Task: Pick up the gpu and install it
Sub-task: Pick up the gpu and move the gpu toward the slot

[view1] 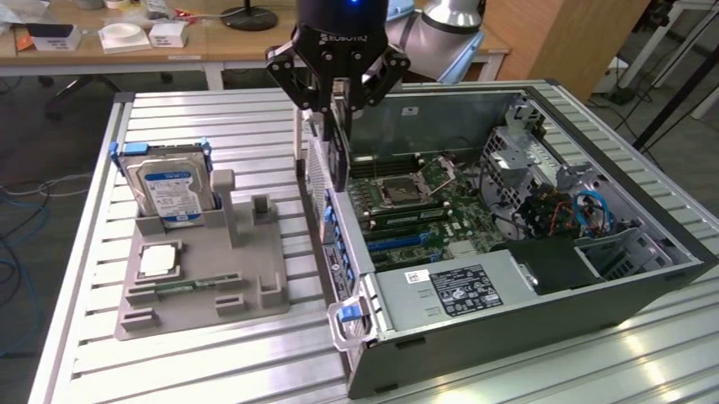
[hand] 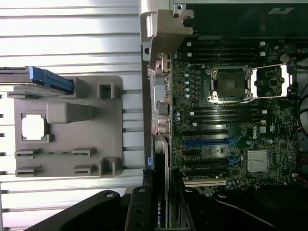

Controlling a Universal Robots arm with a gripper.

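— While the arm hangs over the open computer case (view1: pixel 540 320), what does the gripper (view1: pixel 339 103) hold in the exterior view?

— Its fingers are closed on the gpu (view1: pixel 340 139). The card hangs edge-on, just above the case's wall at the exterior view's left, beside the motherboard (view1: pixel 450 215). A hard drive (view1: pixel 168 189) stands in the grey holder (view1: pixel 191 307) next to the case.

— And in the wrist view?

— The gpu (hand: pixel 161 211) sits between the dark fingers (hand: pixel 138 211), its thin edge toward the camera, over the motherboard (hand: pixel 231 125) near the expansion slots. The CPU socket (hand: pixel 230 84) lies farther along the board.
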